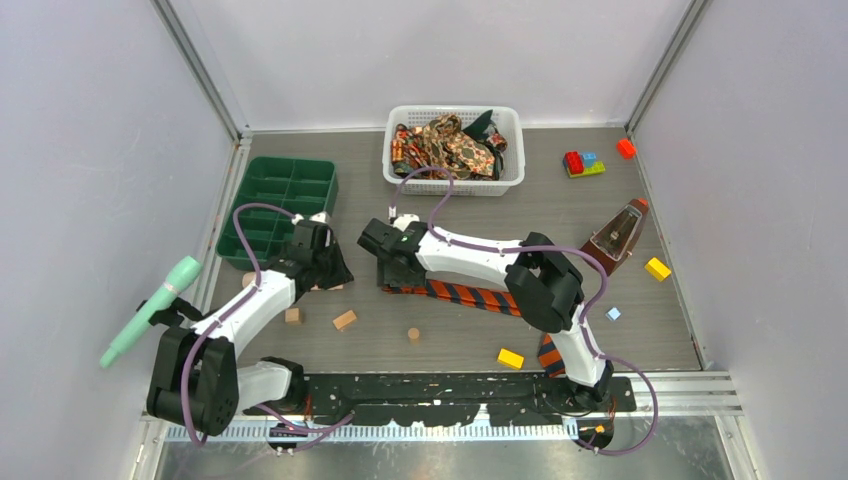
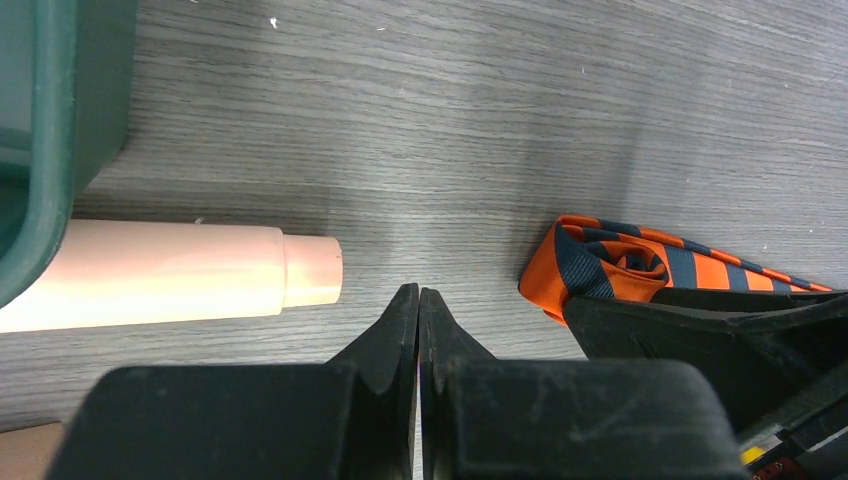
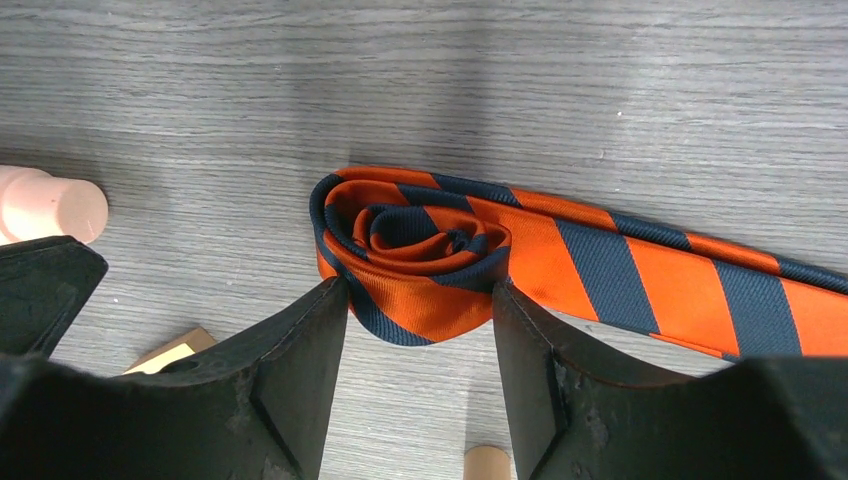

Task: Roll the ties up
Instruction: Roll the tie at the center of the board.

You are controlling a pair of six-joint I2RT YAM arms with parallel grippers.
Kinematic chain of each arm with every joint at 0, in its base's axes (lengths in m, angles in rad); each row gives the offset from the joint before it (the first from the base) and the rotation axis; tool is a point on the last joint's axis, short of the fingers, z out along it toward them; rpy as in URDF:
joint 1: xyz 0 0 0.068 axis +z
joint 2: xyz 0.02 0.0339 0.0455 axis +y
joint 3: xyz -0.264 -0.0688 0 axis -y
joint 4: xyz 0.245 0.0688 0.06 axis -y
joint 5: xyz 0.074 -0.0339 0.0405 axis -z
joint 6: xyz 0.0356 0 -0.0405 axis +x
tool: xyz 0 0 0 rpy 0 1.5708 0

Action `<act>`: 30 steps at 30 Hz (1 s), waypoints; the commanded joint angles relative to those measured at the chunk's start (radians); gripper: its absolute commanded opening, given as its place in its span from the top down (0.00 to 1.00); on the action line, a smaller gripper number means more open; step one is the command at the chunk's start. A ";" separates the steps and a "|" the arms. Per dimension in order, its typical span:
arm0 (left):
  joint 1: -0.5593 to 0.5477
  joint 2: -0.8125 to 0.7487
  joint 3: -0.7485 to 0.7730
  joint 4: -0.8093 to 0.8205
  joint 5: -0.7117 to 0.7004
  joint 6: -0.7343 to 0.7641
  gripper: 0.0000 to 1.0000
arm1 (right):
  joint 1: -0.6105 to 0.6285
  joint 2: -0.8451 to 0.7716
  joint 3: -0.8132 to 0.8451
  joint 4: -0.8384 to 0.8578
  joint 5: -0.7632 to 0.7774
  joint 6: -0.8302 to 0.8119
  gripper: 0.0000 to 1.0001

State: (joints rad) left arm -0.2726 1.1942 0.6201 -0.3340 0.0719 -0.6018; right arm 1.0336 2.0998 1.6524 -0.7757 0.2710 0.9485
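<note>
**Striped tie: roll begun, most of the length unwound**

Progress: the striped tie (image 3: 415,250) has a small coil of a few turns at one end, orange and dark bands spiralling inward. The rest of it lies flat on the table (image 3: 600,90), so I judge this tie early in its roll. The patterned ties (image 1: 452,145) lie heaped in the white basket (image 1: 391,150) at the far edge, and none of them looks rolled. Most of the task remains.

Claws: my right claw (image 3: 420,300) is part open around the coil, one finger on each side of it. My left claw (image 2: 418,300) is pressed together on nothing, with its tips just beside the coil.

Position and axis: in the top view the striped tie sits mid-table, partly under my right arm. Its long axis runs left to right across the table. The coiled end points left, toward my left claw, and the flat tail trails right and nearward. The coil's own axis stands roughly upright, spiral face up.
</note>
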 commanded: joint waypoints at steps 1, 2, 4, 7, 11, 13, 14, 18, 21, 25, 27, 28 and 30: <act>0.006 0.002 0.013 0.012 0.012 0.004 1.00 | -0.004 -0.015 -0.022 0.027 -0.002 0.018 0.39; 0.006 0.002 0.015 0.012 0.012 0.006 1.00 | -0.004 -0.018 -0.026 0.039 -0.009 0.020 0.39; 0.006 0.004 0.014 0.011 0.012 0.006 1.00 | -0.005 -0.022 -0.038 0.061 -0.020 0.022 0.39; 0.006 0.006 0.014 0.012 0.014 0.006 1.00 | -0.007 -0.031 -0.060 0.090 -0.027 0.026 0.40; 0.006 0.013 0.011 0.017 0.020 0.003 1.00 | -0.009 -0.052 -0.092 0.137 -0.035 0.028 0.41; 0.006 0.015 0.010 0.019 0.023 0.001 1.00 | -0.013 -0.062 -0.107 0.171 -0.038 0.032 0.42; 0.006 0.017 0.008 0.020 0.023 -0.002 1.00 | -0.015 -0.065 -0.114 0.179 -0.039 0.033 0.43; 0.006 0.022 0.004 0.030 0.030 -0.011 1.00 | -0.024 -0.082 -0.149 0.228 -0.042 0.038 0.47; 0.006 0.027 0.007 0.035 0.036 -0.017 1.00 | -0.030 -0.091 -0.163 0.265 -0.049 0.039 0.51; 0.006 0.033 0.010 0.035 0.038 -0.017 1.00 | -0.038 -0.092 -0.168 0.296 -0.068 0.039 0.52; 0.006 0.033 0.010 0.036 0.037 -0.017 1.00 | -0.038 -0.094 -0.172 0.314 -0.074 0.038 0.52; 0.006 0.035 0.008 0.037 0.038 -0.016 1.00 | -0.039 -0.097 -0.177 0.321 -0.081 0.038 0.52; 0.006 0.039 0.008 0.038 0.040 -0.017 1.00 | -0.041 -0.101 -0.188 0.343 -0.092 0.041 0.52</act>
State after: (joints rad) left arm -0.2726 1.2247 0.6201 -0.3298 0.0982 -0.6174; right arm 0.9981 2.0399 1.4879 -0.5049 0.1967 0.9749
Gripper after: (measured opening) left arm 0.009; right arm 0.486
